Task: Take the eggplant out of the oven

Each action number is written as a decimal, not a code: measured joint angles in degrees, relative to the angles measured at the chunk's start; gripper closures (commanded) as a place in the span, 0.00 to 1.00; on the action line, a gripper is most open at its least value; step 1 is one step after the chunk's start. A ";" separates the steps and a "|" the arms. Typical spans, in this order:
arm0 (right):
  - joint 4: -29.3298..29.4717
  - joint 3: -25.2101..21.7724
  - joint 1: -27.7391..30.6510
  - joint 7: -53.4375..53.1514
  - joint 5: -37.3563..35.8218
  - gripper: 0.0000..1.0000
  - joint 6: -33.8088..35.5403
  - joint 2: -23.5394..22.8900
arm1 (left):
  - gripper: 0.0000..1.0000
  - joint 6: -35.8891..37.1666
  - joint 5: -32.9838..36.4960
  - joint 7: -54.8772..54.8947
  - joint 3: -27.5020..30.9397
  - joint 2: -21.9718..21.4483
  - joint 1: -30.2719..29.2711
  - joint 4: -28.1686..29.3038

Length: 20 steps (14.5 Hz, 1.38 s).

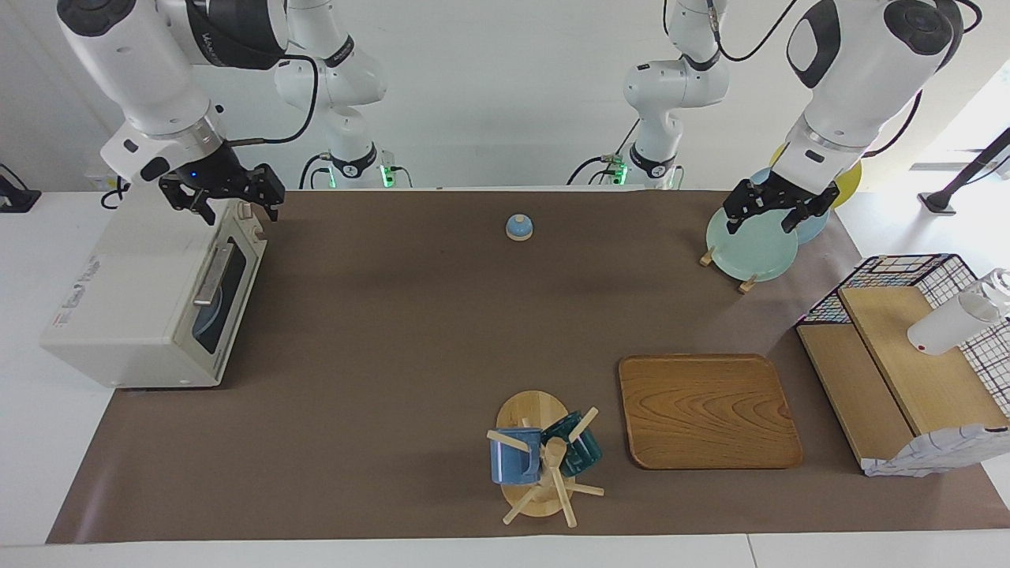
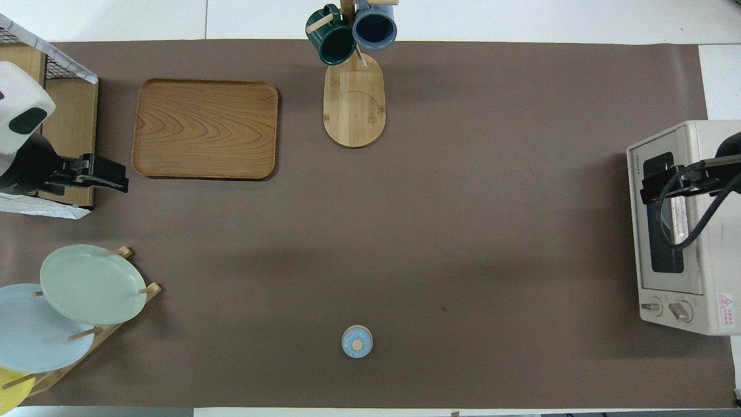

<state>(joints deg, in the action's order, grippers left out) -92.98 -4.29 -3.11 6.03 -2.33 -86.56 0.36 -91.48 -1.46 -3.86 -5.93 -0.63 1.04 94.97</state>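
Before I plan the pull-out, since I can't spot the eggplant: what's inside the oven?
The oven door is closed. Through its dark glass only a bluish round shape shows; no eggplant can be made out, and the rest is hidden.

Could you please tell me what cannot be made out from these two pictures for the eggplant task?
- Eggplant: not seen in either view; the oven door is shut and its dark glass hides the inside.
- Oven's end: cut off by the overhead view's edge.
- Right gripper, over the oven: in the overhead view its arm covers part of the door.
- Left gripper, over the plates: its arm is partly out of the overhead view.
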 measured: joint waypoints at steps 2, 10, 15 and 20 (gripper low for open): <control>0.01 0.00 0.00 0.00 0.00 0.00 0.00 0.00 | 0.00 0.00 0.00 0.00 0.00 0.00 0.00 0.00; -0.98 0.00 -0.02 3.78 0.00 1.00 -0.80 0.13 | 0.00 0.00 0.00 0.00 0.00 0.00 0.00 0.00; -12.12 -0.48 2.52 11.34 -0.44 1.00 -13.50 3.11 | 0.00 0.00 0.00 0.00 0.00 0.00 0.00 0.00; -18.49 -0.81 3.56 7.27 -6.61 1.00 -19.10 3.65 | 0.00 0.00 0.00 0.00 0.00 0.00 0.00 0.00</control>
<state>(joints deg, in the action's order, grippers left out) -111.47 -5.10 0.45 13.30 -8.94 -105.66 4.01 -91.48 -1.46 -3.86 -5.93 -0.63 1.04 94.97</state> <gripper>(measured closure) 0.991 0.000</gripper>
